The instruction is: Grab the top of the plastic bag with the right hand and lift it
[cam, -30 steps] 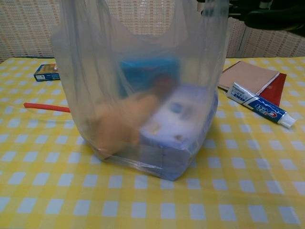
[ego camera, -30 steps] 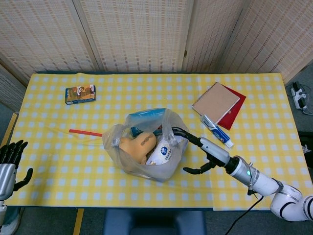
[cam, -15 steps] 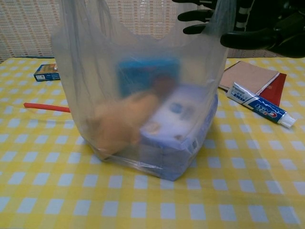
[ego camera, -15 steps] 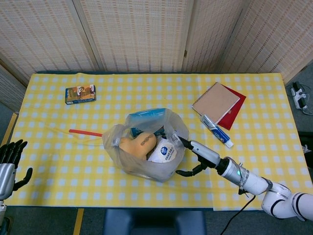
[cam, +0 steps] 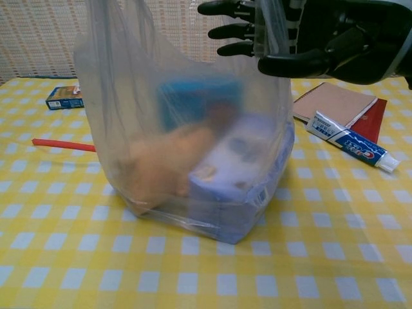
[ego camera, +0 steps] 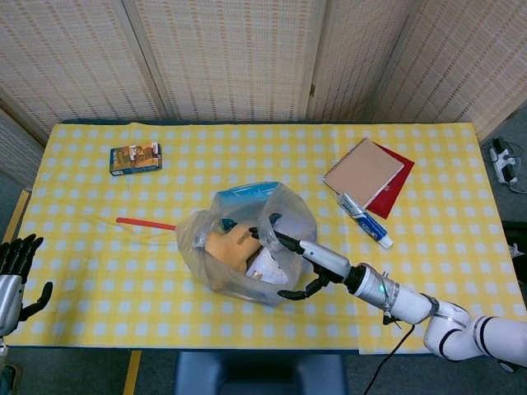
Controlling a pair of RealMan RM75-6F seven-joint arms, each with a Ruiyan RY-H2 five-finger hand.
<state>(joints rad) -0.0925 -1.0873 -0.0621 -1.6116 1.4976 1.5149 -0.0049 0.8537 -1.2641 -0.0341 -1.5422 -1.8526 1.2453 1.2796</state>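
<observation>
**Right hand reaches further over the open bag top**

Compared with half a second ago, the right hand (ego camera: 303, 262) has moved further left, so its dark fingers (cam: 225, 9) now lie across the mouth of the plastic bag (ego camera: 245, 247), where before they were at its right rim. In the chest view the hand (cam: 309, 38) fills more of the upper right than it did. The fingers are spread, some on the inner side of the bag's right top edge and the thumb (cam: 293, 64) on the outer side; whether they already pinch the film cannot be told. The bag stands on the yellow checked table (ego camera: 99, 247), near its front middle, in the same place as before, with its base on the cloth.

The left hand (ego camera: 15, 271) stays at the far left table edge, fingers apart and holding nothing.

Counted: one translucent bag, holding one tan object (ego camera: 226, 245), one blue box (ego camera: 244, 192) and one white and blue pack (cam: 235, 187). On the table outside it are one small snack box (ego camera: 135, 158), one red stick (ego camera: 146, 223), one toothpaste tube (ego camera: 363, 220) and two notebooks, a brown one (ego camera: 363, 171) lying on a red one (ego camera: 394, 189). None of these has moved.
</observation>
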